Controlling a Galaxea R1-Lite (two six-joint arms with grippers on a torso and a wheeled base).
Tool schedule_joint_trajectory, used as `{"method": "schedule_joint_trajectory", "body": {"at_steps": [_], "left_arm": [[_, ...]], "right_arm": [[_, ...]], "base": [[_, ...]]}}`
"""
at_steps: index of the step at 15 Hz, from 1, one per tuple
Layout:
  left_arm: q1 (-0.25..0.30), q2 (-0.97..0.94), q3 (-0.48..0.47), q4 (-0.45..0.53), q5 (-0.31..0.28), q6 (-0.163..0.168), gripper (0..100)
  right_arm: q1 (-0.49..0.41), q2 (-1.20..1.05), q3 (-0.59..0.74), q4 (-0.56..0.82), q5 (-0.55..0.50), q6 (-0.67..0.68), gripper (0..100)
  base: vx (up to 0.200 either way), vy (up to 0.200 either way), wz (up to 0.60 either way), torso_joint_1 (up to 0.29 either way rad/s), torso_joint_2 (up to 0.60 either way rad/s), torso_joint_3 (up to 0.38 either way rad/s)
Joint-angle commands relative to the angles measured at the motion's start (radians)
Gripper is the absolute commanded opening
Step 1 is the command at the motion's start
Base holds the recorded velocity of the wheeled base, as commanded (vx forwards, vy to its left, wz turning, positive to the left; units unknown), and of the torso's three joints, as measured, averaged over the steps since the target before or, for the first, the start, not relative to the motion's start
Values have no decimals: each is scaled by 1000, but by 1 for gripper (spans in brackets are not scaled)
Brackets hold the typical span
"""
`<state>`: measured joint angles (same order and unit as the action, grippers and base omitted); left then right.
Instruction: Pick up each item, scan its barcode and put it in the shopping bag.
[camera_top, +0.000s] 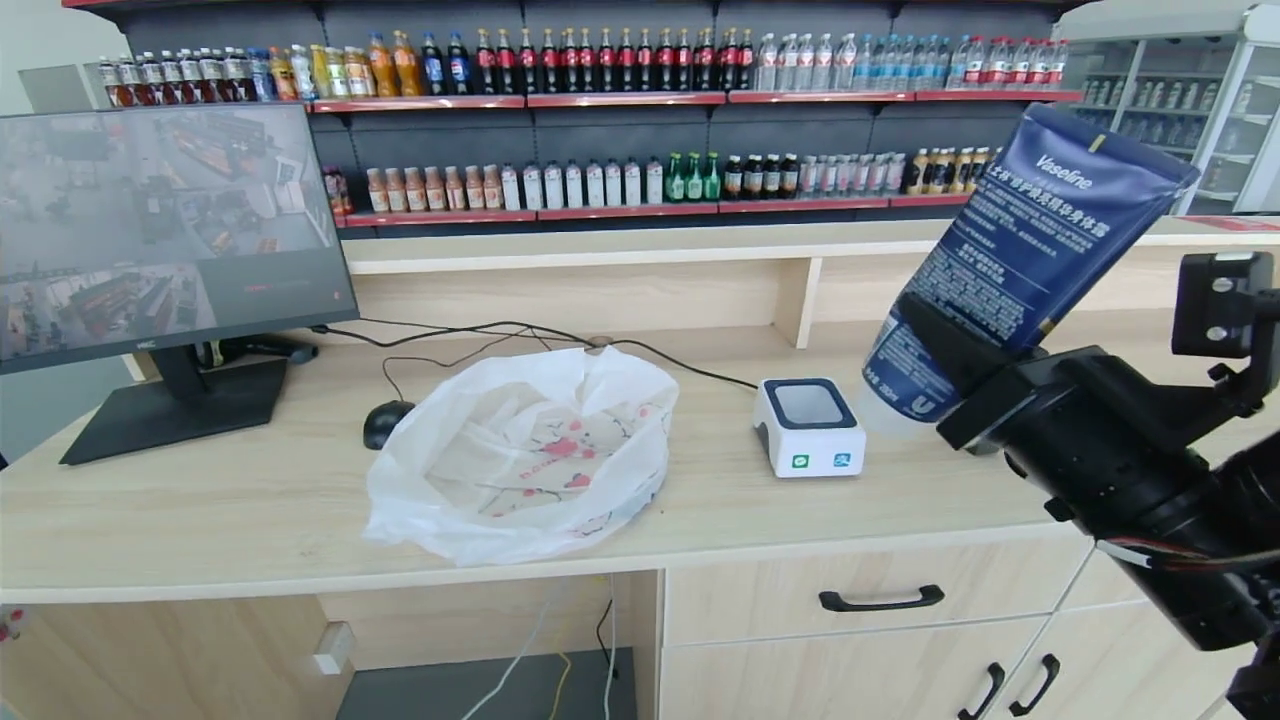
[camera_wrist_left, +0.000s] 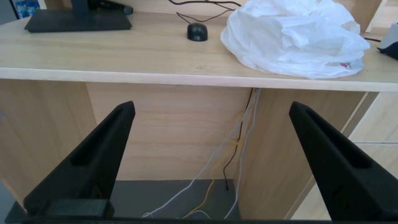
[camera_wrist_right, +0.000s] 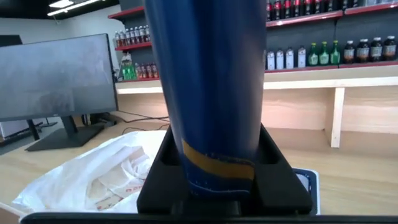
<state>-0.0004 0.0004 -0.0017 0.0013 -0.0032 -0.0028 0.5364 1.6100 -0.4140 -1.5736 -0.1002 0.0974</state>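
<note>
Fingers of the right gripper (camera_top: 948, 352) clamp the blue tube (camera_top: 1030, 230) near its lower end, tilted in the air just right of the scanner (camera_top: 808, 425). Its soft, glossy plastic could squash or slip, spoiling the scan. The shopping bag (camera_top: 520, 460), thin crinkled film, slumps on the bench (camera_top: 200, 520) and may fold shut. The left gripper (camera_wrist_left: 211, 109), fingers spread wide, sits below bench level

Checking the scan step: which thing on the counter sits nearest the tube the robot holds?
The small white scanner, right beside the blue tube in the right gripper; bag, mouse and monitor lie farther left.
</note>
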Motion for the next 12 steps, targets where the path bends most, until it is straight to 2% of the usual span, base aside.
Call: {"method": "schedule_joint_trajectory", "body": {"at_steps": [1,2,12], "left_arm": [[0,0,0,0,0,0,100],[0,0,0,0,0,0,100],[0,0,0,0,0,-3,100]], "right_arm": [[-1,-2,1,3,1,1,0],[-1,-1,1,3,4,1,0],[5,70,-14,3,7,1,0]], "base": [[0,0,0,0,0,0],[0,0,0,0,0,0],[0,200,0,8,6,1]]}}
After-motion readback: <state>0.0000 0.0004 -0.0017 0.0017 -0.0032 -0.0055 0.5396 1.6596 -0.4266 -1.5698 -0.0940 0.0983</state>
